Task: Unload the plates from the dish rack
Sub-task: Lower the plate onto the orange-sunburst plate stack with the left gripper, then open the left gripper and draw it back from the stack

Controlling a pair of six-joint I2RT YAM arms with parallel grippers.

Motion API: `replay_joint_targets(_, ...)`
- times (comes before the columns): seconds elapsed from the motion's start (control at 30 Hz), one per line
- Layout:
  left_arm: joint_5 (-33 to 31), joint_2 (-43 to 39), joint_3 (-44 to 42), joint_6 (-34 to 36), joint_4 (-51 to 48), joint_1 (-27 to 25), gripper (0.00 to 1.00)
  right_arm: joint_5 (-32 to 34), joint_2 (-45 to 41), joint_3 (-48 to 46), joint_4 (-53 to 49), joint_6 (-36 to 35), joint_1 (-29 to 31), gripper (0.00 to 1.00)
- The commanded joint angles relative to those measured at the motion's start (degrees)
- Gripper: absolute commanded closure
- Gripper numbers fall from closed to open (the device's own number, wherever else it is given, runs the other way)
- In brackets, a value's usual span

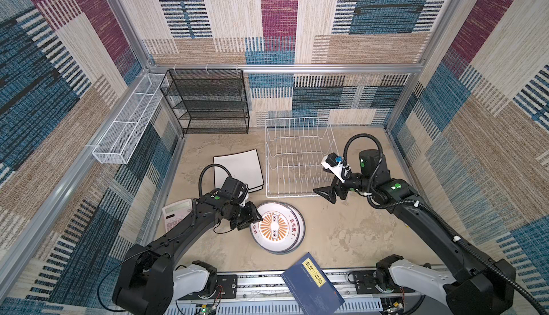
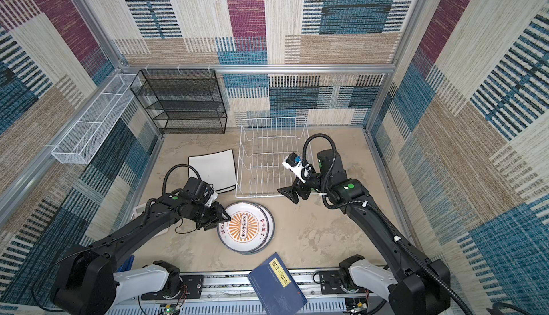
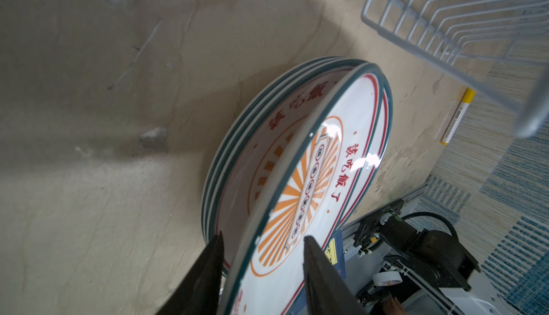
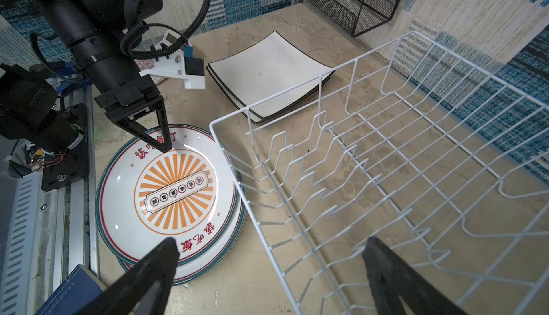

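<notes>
The dish rack [image 1: 291, 196], a white open-wire basket with rows of tines, stands upright on the table near the back wall. Just left of it, two square plates [image 1: 237, 165], white with black edges, lie stacked flat. In front of it, round plates [image 1: 277, 227] with orange sunbursts, red characters and green rims form a stack. The top round plate [image 3: 356, 138] is tilted, one edge raised.

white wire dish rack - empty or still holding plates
Empty. Only bare tines show inside the white wire dish rack; the square white black-edged plates and round orange-printed plates lie outside it.
</notes>
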Motion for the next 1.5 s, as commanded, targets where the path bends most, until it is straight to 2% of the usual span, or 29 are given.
replay_joint_targets(0.0, 0.27, 1.56, 1.47, 1.5, -0.34, -0.36, 0.55, -1.02, -0.28, 0.35, 2.29, 0.73, 0.01, 0.01)
replay_joint_targets(0.23, 0.37, 4.37, 3.09, 1.68, -0.47, -1.74, 0.53, -0.52, -0.38, 0.24, 2.2, 0.87, 0.01, 0.01)
replay_joint_targets(0.4, 0.63, 4.97, 2.29, 1.49, -0.79, -2.01, 0.47, -0.06, -0.46, 0.24, 2.2, 0.78, 0.01, 0.01)
replay_joint_targets(0.83, -4.11, 5.91, 7.04, 5.5, -10.22, -2.07, 0.45, -0.07, 0.09, 0.5, 2.64, 1.13, 0.0, 0.01)
replay_joint_targets(1.03, -6.77, 2.68, 9.96, 5.85, -12.21, -2.07, 0.43, 1.79, -1.0, 0.05, 4.1, 2.56, 0.01, 0.01)
replay_joint_targets(1.17, -11.63, -1.4, 15.95, 8.72, -15.94, -2.07, 0.4, 7.02, -1.99, -0.48, 6.94, 5.0, 0.02, 0.01)
replay_joint_targets(1.23, -15.9, -3.85, 19.13, 10.33, -17.22, -2.08, 0.35, 10.67, -3.42, -1.42, 9.61, 6.19, 0.0, 0.01)
replay_joint_targets(1.27, -19.13, -5.53, 20.48, 10.99, -17.53, -2.12, 0.22, 12.66, -4.38, -2.13, 11.23, 6.99, -0.03, 0.01)
replay_joint_targets(1.37, -27.69, -9.88, 22.69, 13.99, -17.34, -2.13, 0.01, 24.44, -7.81, -5.71, 18.92, 11.92, -0.17, 0.01)
replay_joint_targets(1.47, -35.09, -14.48, 21.17, 17.12, -14.5, -2.06, 0.0, 33.47, -10.89, -10.27, 25.15, 14.68, -1.16, 0.01)
